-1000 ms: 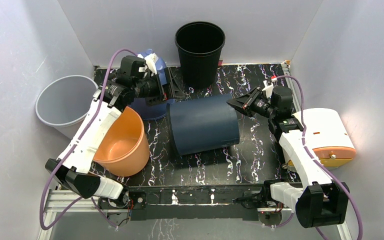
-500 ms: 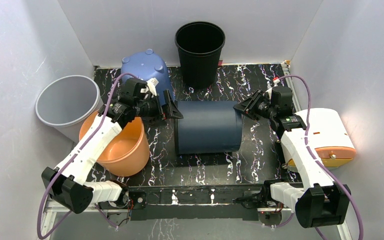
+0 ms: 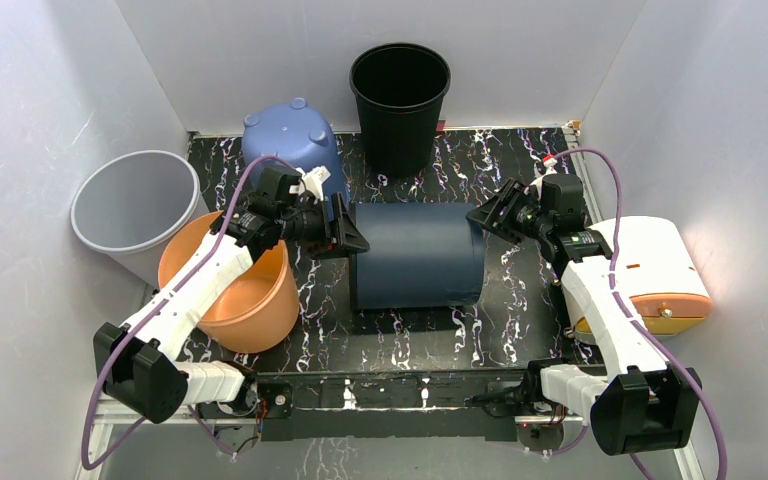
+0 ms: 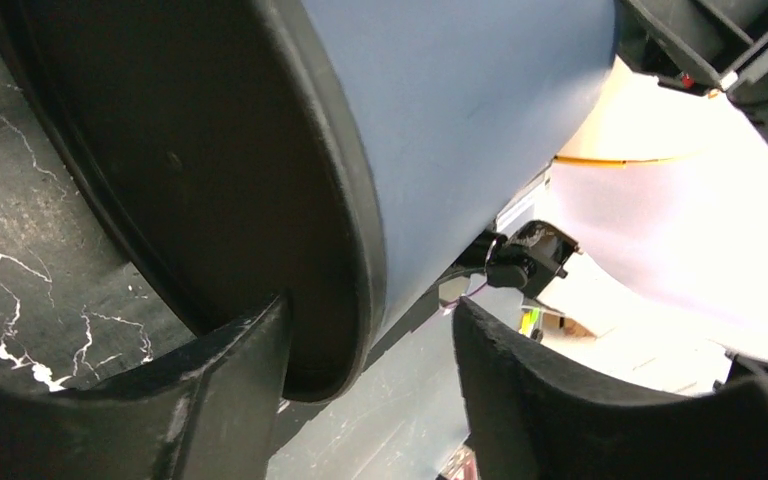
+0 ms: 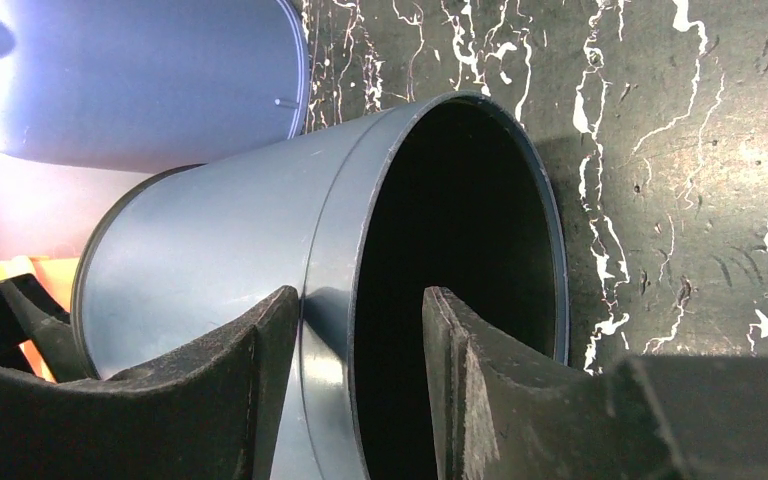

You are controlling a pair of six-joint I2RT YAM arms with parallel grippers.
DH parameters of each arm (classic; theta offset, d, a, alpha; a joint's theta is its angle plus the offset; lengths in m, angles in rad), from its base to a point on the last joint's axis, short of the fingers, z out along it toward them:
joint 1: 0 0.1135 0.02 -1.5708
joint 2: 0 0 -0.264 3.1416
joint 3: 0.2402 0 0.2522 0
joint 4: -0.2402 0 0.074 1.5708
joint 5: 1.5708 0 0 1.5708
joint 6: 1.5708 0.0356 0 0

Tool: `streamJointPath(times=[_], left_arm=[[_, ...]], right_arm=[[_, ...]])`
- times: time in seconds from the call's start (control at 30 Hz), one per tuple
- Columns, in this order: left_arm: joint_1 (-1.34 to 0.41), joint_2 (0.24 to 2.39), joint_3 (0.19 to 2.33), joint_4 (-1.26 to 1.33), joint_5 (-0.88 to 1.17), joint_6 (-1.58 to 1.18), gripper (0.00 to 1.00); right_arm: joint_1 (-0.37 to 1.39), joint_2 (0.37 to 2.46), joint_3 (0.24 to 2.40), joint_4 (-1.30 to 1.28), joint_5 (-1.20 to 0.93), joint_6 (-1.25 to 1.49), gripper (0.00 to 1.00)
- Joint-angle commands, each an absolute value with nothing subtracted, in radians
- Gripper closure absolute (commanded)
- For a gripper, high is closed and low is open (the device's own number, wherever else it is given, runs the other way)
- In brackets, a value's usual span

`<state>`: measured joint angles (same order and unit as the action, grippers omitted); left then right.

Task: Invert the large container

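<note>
Two sets of jaws meet the large container [image 3: 415, 255] from opposite ends. It lies on its side on the black marbled counter [image 3: 400, 335], between them, not upside down. Its flat recessed base faces the left jaws and its open mouth faces the right jaws. The left jaws straddle the upper edge of the base rim, one finger in the recess against the rim and the other outside the wall with a clear gap, so they are released and not clamped. The right jaws straddle the mouth rim. One finger sits along the outer wall and the other is inside the dark opening, spread wider than the rim is thick, so they too are released. Behind the left jaws sits an orange bucket [image 3: 245, 295] under the left arm [image 3: 195, 290], with a grey bin [image 3: 130, 205] farther out. A lighter blue tub [image 3: 285, 140] stands upturned just beyond the left jaws. A black bin [image 3: 400, 95] stands beyond the container, roughly midway between the two sets of jaws. A white and orange box [image 3: 650, 270] lies behind the right jaws.
</note>
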<state>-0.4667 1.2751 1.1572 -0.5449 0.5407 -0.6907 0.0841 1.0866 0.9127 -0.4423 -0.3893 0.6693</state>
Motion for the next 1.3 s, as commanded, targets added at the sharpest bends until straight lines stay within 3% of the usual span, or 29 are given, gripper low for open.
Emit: streamJointPath(times=[0.0, 0.1, 0.17, 0.2, 0.47, 0.6, 0.7, 0.83, 1.07, 1.27], left_arm=[[-0.466, 1.253, 1.165, -0.483, 0.598, -0.702, 0.49], [-0.466, 1.263, 1.196, -0.501, 0.584, -0.697, 0.68], [-0.466, 1.274, 1.217, -0.510, 0.583, -0.696, 0.93], [-0.467, 1.279, 1.226, -0.514, 0.582, -0.698, 1.00], [-0.468, 1.326, 1.361, -0.574, 0.565, -0.671, 1.00], [-0.467, 1.384, 1.565, -0.708, 0.477, -0.571, 1.00], [-0.469, 1.407, 1.661, -0.749, 0.467, -0.517, 1.00], [-0.471, 1.427, 1.765, -0.803, 0.440, -0.466, 1.00], [-0.477, 1.430, 1.813, -0.766, 0.510, -0.434, 1.00], [-0.566, 1.485, 1.827, -0.766, 0.475, -0.425, 1.00]], right_arm=[[0.092, 1.089, 0.899, -0.515, -0.367, 0.618, 0.54], [0.092, 1.086, 0.885, -0.509, -0.366, 0.618, 0.53], [0.092, 1.086, 0.873, -0.500, -0.371, 0.621, 0.53], [0.091, 1.086, 0.867, -0.495, -0.377, 0.626, 0.53], [0.092, 1.079, 0.874, -0.506, -0.384, 0.620, 0.51], [0.092, 1.079, 0.914, -0.544, -0.395, 0.592, 0.22], [0.091, 1.078, 0.945, -0.567, -0.414, 0.582, 0.16], [0.091, 1.054, 0.961, -0.584, -0.405, 0.585, 0.16], [0.094, 0.992, 0.792, -0.462, -0.520, 0.712, 0.37], [0.106, 0.942, 0.659, -0.370, -0.566, 0.776, 0.44]])
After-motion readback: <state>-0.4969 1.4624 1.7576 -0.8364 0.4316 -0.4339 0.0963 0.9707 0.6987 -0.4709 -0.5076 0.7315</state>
